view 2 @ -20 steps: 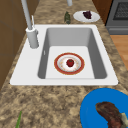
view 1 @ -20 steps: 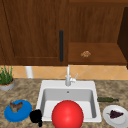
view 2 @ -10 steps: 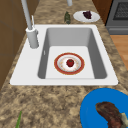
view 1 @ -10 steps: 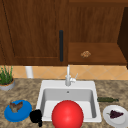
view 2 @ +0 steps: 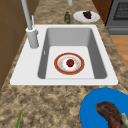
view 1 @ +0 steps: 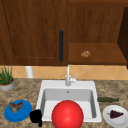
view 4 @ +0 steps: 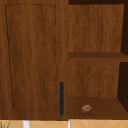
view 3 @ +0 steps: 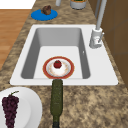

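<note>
One black hand, the left, hovers low, nearer the front camera than the sink and the blue plate that carries a brown piece of food; whether its fingers are apart or together cannot be told. Inside the sink lies a red-rimmed plate with a red fruit on it, and a large red round shape shows close to the front camera.

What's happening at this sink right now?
A black left hand hovers nearer the front camera than the white sink and the blue plate holding a brown food piece, and holds nothing. In the basin a red-rimmed plate carries a small red fruit. A large red round shape shows close to the front camera.
</note>
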`<state>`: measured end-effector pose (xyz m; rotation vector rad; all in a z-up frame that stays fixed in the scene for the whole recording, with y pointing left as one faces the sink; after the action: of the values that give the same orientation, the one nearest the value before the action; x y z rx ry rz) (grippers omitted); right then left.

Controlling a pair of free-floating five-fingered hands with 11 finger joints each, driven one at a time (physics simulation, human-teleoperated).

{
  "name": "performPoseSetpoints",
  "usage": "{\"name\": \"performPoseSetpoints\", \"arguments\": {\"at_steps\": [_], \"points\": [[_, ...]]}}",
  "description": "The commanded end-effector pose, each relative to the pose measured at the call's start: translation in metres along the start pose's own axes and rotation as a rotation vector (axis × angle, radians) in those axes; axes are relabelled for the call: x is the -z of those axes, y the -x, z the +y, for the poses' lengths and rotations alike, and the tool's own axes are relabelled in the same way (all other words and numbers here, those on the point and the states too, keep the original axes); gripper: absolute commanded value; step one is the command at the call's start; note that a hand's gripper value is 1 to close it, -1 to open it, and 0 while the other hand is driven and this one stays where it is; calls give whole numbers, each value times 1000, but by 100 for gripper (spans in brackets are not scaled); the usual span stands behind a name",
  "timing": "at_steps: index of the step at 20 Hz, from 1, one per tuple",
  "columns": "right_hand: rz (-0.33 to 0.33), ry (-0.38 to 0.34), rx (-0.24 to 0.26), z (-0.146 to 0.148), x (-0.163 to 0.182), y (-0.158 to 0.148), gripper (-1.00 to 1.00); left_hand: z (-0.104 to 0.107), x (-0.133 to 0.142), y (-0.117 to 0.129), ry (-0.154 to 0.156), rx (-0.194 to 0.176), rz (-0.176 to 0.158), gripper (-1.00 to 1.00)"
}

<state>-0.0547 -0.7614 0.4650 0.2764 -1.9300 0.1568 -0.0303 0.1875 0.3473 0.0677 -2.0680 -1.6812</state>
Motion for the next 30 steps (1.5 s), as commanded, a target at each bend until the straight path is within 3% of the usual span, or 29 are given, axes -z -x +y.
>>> {"name": "performPoseSetpoints", "arguments": {"at_steps": [1, 12, 18, 30], "points": [[-26, -50, -58, -12, -4, 22, -100, 0, 0, 0, 0, 0, 0, 0], [-10, -35, -90, 16, -20, 95, -100, 0, 0, 0, 0, 0, 0, 0], [-19, -57, -140, 37, -25, 130, -100, 0, 0, 0, 0, 0, 0, 0], [-51, -148, -392, 53, -31, 168, -100, 0, 0, 0, 0, 0, 0, 0]]}}
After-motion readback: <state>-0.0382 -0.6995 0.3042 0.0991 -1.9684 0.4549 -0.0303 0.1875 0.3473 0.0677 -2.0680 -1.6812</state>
